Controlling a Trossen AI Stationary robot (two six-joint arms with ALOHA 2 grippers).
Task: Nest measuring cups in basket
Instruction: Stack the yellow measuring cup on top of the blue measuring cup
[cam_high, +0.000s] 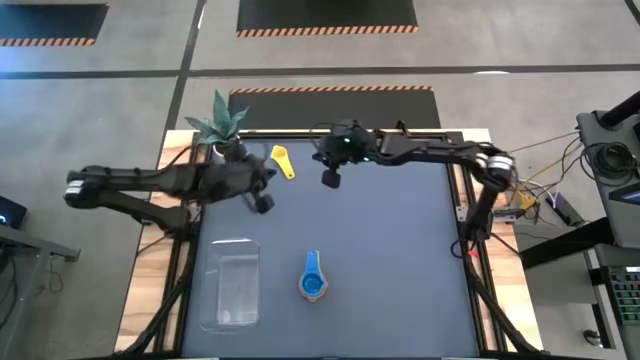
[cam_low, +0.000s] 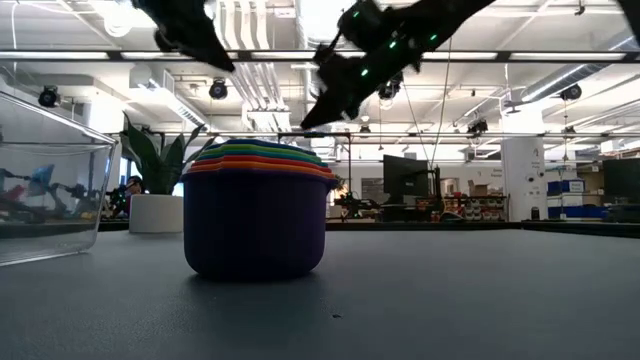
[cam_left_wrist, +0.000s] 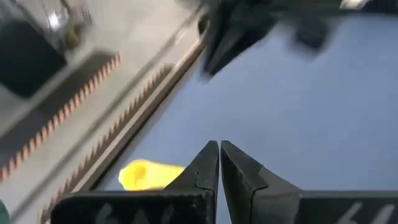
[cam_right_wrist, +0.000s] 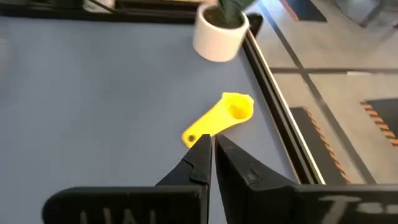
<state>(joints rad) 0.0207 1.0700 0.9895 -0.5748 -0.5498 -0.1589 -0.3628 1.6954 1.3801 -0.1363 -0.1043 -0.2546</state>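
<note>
Several measuring cups stand nested in one stack (cam_high: 313, 283) (cam_low: 258, 208) on the mat, purple outermost, with a blue handle pointing to the far edge. The stack is just right of the clear basket (cam_high: 230, 285) (cam_low: 45, 190), not in it. A yellow cup (cam_high: 283, 160) (cam_right_wrist: 222, 117) (cam_left_wrist: 146, 175) lies alone near the far edge. My left gripper (cam_high: 263, 198) (cam_left_wrist: 219, 147) is shut, in the air near and left of the yellow cup. My right gripper (cam_high: 330, 179) (cam_right_wrist: 212, 140) (cam_low: 312, 118) is shut, raised above the mat right of the yellow cup.
A white pot with a spiky green plant (cam_high: 222, 132) (cam_right_wrist: 219, 34) (cam_low: 158, 205) stands at the far left corner, close to the yellow cup. The table's raised far rim (cam_right_wrist: 273, 106) runs beside that cup. The mat's right half (cam_high: 400, 260) is bare.
</note>
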